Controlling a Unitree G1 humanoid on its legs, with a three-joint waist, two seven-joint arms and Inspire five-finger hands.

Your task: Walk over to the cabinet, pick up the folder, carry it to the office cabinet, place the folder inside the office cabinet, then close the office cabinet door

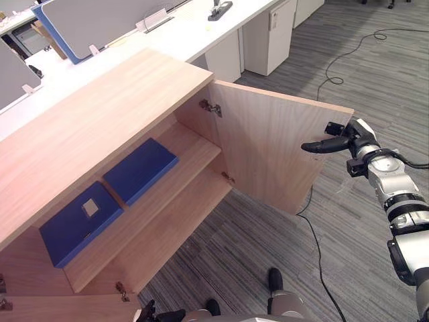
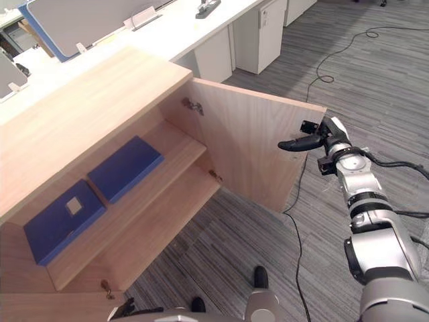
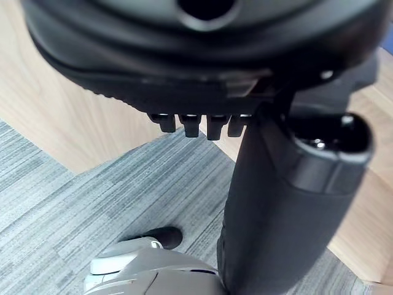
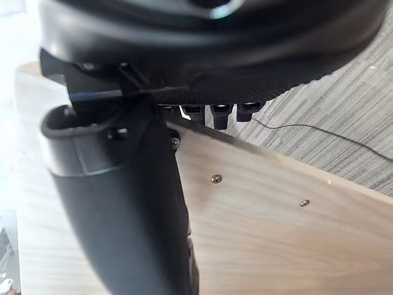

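Right hand (image 1: 335, 142) spread at the open cabinet door's (image 1: 268, 144) outer edge, thumb across its inner face; two blue folders (image 1: 139, 170) lie inside (upper shelf (image 1: 194, 144)); left hand (image 3: 282, 209) relaxed, empty

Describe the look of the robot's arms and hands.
The right arm is made of silver-grey cylindrical segments, joined by black rings and a bulky black joint. The right hand is dark, almost black, with a long rounded thumb and a pale silver cuff at the wrist. The left hand is the same black, a broad rounded bulk with a thick smooth thumb. Neither thumb wears a white cover.
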